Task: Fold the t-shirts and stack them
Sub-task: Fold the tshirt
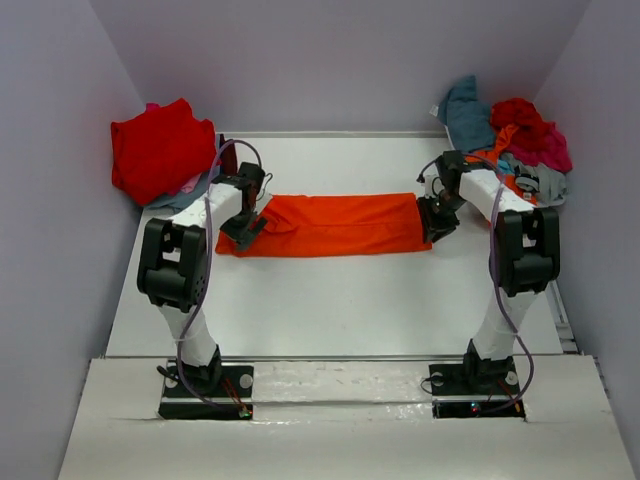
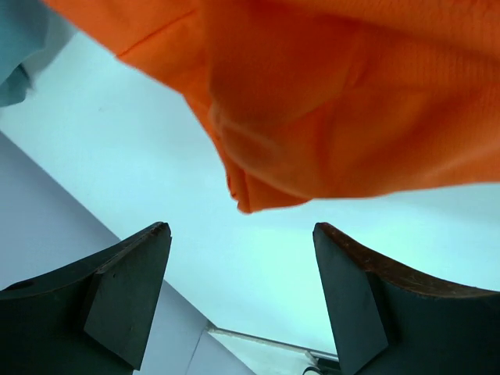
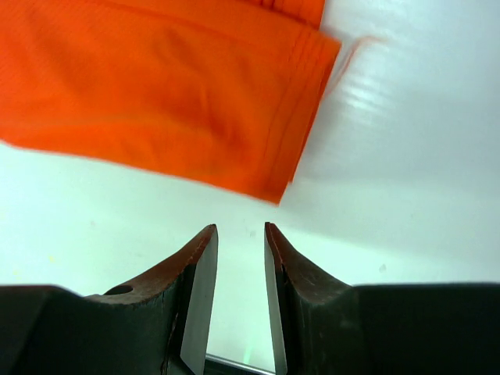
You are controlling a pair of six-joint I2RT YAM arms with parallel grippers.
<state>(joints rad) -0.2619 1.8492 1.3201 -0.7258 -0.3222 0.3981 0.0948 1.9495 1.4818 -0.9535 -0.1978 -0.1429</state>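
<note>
Orange t-shirt (image 1: 330, 225) lies on the tabletop (image 1: 330, 320) mid-scene, laid as a long flat strip running left-right between the two arms. It is soft, light, limp cloth with no stiffness. It will likely sag and come undone if lifted by one point, and the layers may slide on each other. Best hold looks like the end edges or corners, pinching all layers together, both ends at once. Left jaws are spread wide and empty, just off the strip's left end. In the left wrist view the shirt's rounded fold edge sits just ahead of the fingertips (image 2: 133, 281), with no cloth between them. Right jaws are nearly together with only a narrow gap, nothing in it, bare tabletop showing through. The shirt's hemmed corner lies just ahead of them, apparently not touching. Red t-shirt (image 1: 160, 150) sits at the far-left corner on other cloth. A loose heap of shirts (image 1: 515, 140) is at the far-right corner.
</note>
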